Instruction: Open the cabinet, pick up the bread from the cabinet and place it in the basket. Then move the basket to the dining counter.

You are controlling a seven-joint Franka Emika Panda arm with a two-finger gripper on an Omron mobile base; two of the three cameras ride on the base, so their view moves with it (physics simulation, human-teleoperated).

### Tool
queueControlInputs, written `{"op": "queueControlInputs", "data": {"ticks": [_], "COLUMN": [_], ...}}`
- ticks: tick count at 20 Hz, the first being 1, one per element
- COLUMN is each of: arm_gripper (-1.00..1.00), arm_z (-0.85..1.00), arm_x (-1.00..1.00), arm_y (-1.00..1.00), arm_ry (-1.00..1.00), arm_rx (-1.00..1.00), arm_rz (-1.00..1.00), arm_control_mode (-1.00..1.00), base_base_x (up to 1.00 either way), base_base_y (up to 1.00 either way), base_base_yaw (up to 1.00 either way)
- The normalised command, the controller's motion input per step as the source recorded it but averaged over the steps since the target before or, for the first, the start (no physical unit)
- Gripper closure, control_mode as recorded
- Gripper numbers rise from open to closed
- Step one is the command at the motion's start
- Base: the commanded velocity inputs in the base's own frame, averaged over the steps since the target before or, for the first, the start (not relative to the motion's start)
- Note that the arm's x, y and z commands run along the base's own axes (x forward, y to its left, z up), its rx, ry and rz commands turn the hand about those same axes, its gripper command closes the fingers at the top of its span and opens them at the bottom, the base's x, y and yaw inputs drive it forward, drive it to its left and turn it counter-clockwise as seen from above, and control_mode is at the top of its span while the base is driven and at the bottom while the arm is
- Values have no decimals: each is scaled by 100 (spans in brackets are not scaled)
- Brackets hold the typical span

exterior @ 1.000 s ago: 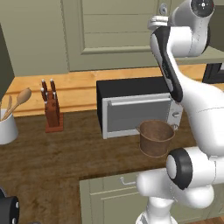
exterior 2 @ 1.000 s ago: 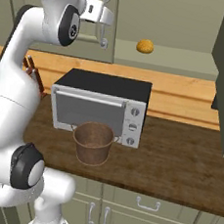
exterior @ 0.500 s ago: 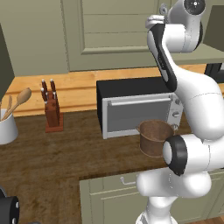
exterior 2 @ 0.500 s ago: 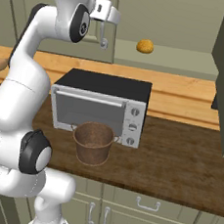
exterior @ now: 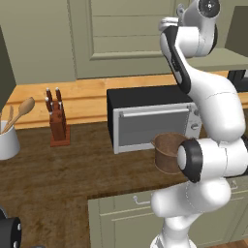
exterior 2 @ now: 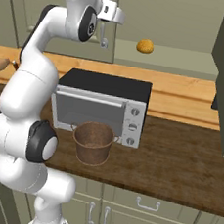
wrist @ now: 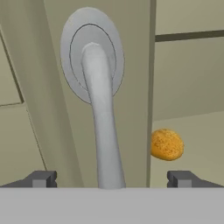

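The pincer [wrist: 112, 179] is standing with its jaws wide apart, straddling the long grey handle [wrist: 101, 127] of the olive-green cabinet door [exterior 2: 50, 23], with nothing clamped yet. That handle is looking rigid, smooth metal, curved out from a round mount; it will probably be slick, so taking it across the middle of the bar, well below the mount, should give the best purchase for a pull.

The bread [exterior 2: 145, 46] is sitting on the cabinet shelf [exterior 2: 188, 63], in the opened bay just beside the closed door, apart from everything else. Being a small round roll, it is likely light and soft: a gentle squeeze across its widest part should do, since hard pressure may crush it.

The brown basket [exterior 2: 93, 142] is waiting on the dark wood counter [exterior 2: 176, 165], in front of the microwave [exterior 2: 102, 105].
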Motion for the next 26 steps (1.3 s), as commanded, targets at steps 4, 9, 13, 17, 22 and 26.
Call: {"op": "queueControlInputs", "data": {"ticks": [4, 9, 13, 17, 22, 26], "arm_gripper": [-100, 100, 100, 100, 100, 100], "arm_z": [-1, 0, 0, 0, 0, 0], "arm_x": [27, 19, 2, -5, -56, -86], "arm_y": [-3, 0, 0, 8, 34, 55], "arm_ry": [0, 0, 0, 0, 0, 1], "arm_rx": [0, 0, 0, 0, 0, -3], "arm_rz": [3, 1, 0, -1, -11, -16], "arm_control_mode": [-100, -100, -100, -100, -100, -100], "base_base_x": [0, 0, 0, 0, 0, 0], "base_base_y": [0, 0, 0, 0, 0, 0], "base_base_yaw": [0, 0, 0, 0, 0, 0]}}
